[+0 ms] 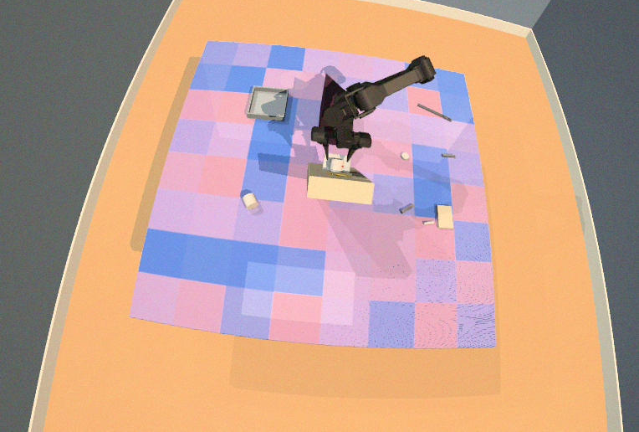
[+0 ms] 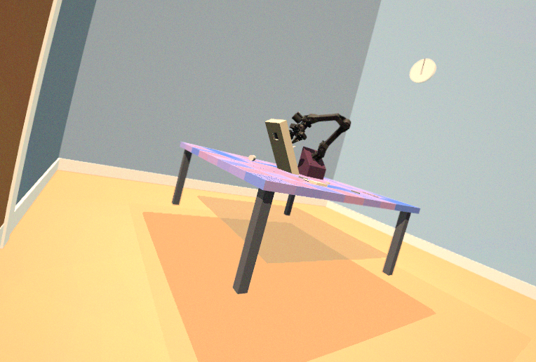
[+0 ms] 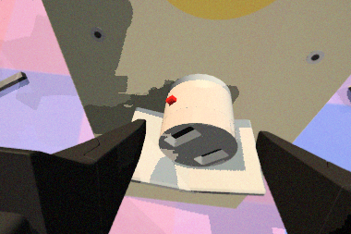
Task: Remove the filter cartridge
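The filter cartridge [image 3: 199, 108] [image 1: 338, 164], a pale cylinder with a red mark and two slots on its grey end face, is out of its socket. It rests on a white ledge [image 3: 231, 184] low on the panel [image 3: 231, 57] [image 1: 339, 190] [image 2: 283, 149]. The yellow ring [image 3: 194, 6] around the round opening is partly visible above it in the wrist view. My gripper [image 3: 200, 132] [image 1: 337, 159] is open, its fingers on either side of the cartridge with gaps showing in the wrist view. The grey tray [image 1: 264, 118] stands at the back left in the top view, with no cartridge inside.
A cream cylinder [image 1: 249, 200] lies left of the panel. Right of it are a cream block [image 1: 444, 216], a small white piece [image 1: 404, 156], a long dark bar [image 1: 433, 111] and short dark bars [image 1: 448, 155] [image 1: 406, 208]. The maroon base [image 2: 311, 163] is behind the panel.
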Tool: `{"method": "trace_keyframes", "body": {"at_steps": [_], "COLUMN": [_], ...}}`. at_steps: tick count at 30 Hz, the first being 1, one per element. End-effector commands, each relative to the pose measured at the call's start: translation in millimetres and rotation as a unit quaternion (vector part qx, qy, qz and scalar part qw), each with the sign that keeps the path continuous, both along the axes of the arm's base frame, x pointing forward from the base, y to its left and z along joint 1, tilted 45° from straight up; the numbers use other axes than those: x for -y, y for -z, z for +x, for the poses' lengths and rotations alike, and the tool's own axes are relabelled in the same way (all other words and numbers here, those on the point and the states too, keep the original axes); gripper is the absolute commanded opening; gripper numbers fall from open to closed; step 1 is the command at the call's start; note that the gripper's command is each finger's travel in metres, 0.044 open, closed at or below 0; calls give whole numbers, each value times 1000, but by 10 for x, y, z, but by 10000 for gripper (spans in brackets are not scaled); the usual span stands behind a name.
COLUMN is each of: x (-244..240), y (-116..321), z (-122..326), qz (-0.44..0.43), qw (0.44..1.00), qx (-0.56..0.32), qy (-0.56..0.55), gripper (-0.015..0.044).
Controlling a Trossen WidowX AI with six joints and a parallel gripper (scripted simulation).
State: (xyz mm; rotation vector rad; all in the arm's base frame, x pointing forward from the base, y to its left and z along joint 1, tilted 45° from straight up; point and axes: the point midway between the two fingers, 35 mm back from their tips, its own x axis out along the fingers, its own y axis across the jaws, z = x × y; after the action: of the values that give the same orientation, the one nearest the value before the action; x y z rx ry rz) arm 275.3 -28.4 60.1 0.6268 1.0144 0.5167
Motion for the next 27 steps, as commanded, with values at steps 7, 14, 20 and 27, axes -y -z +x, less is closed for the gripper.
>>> {"method": "trace_keyframes", "body": {"at_steps": [7, 14, 20, 27], "x": [-131, -133, -116, -116], "y": [119, 121, 89, 89], "z": [25, 26, 50, 50], "qz": [5, 5, 3, 3], "qw": [1000, 1000, 1000, 1000], "qx": [-8, -8, -1, -1], "qy": [1, 1, -1, -1], "gripper": [305, 305, 226, 159]}}
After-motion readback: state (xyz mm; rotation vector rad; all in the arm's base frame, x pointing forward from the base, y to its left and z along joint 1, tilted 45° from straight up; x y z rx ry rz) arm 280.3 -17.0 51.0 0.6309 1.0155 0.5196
